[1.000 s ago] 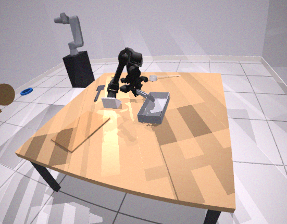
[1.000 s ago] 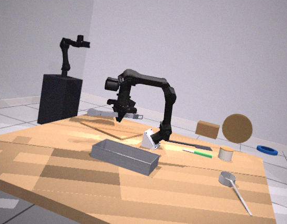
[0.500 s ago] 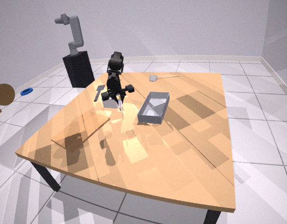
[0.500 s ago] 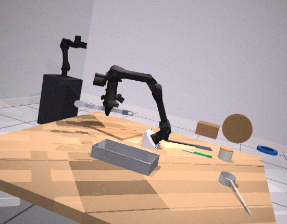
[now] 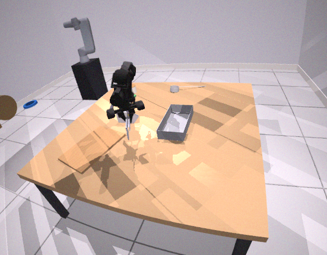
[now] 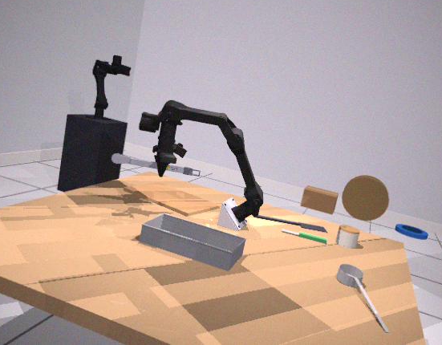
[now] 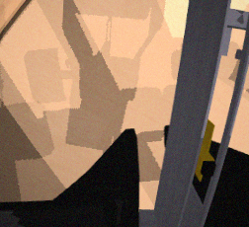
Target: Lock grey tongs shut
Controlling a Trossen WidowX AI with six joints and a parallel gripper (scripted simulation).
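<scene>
The grey tongs (image 5: 127,130) (image 6: 135,161) (image 7: 193,99) are in my gripper (image 5: 127,116) (image 6: 161,170), held in the air about level. In the exterior view their rounded end points left and the framed end right; a yellow piece shows between their arms. The arms look close together; whether the lock is engaged cannot be told. My gripper is shut on them and points down. The wooden board (image 5: 82,157) (image 6: 191,206) lies flat on the table, left of the gripper in the top view. The grey roasting tin (image 5: 171,136) (image 6: 187,246) stands empty to the right there.
The arm's white wedge base (image 6: 229,217) stands between board and tin. Behind it lie a dark spatula (image 6: 289,221) and a green-handled tool (image 6: 311,237). A lidded pot (image 6: 347,238) and a grey long-handled cup (image 5: 174,89) (image 6: 348,277) are farther off.
</scene>
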